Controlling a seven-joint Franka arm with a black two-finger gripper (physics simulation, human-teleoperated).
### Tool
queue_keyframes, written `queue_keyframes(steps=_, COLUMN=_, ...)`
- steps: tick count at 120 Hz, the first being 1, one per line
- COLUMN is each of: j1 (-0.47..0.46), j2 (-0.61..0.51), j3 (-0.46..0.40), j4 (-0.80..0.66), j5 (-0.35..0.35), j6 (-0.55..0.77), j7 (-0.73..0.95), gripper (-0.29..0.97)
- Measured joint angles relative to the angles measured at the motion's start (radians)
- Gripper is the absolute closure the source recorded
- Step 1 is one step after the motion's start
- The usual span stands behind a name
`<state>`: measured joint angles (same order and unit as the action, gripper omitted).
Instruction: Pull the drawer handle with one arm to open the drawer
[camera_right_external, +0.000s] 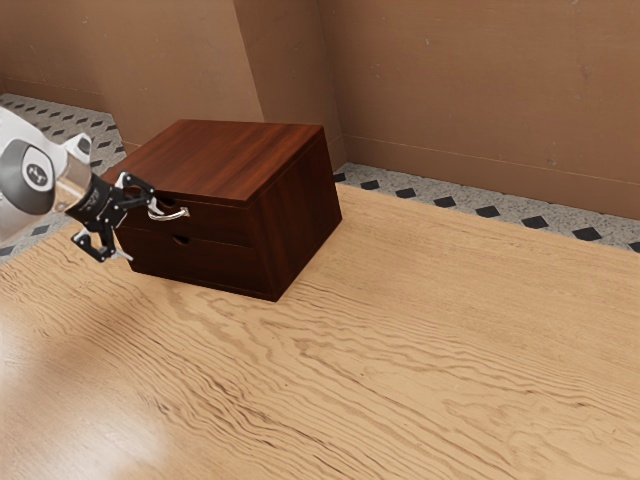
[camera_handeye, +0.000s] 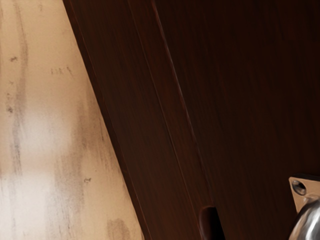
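Hand (camera_right_external: 118, 218) spread beside handle (camera_right_external: 170, 212), no pinch evident. Top drawer (camera_right_external: 215, 220) of cabinet (camera_right_external: 240, 160), on surface (camera_right_external: 400, 350), appears shut. Grip & pull outstanding.

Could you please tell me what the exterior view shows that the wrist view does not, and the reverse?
The exterior view gives the whole cabinet with its top and side, the end effector at the upper handle, the walls and the tiled floor. The wrist view gives the handle's mounting plate and its screw close up. Both share the dark drawer front, the silver handle and the light wooden table.
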<state>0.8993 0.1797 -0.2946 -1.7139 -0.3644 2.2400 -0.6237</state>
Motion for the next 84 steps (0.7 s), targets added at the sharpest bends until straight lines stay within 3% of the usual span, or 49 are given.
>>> queue_keyframes(steps=46, j1=-0.003, j2=-0.01, j3=-0.001, j4=-0.009, j5=0.006, j6=0.0, j7=0.0, gripper=0.0)
queue_keyframes(steps=84, j1=-0.009, j2=-0.012, j3=-0.002, j4=-0.022, j5=-0.067, j6=-0.002, j7=-0.036, gripper=0.0)
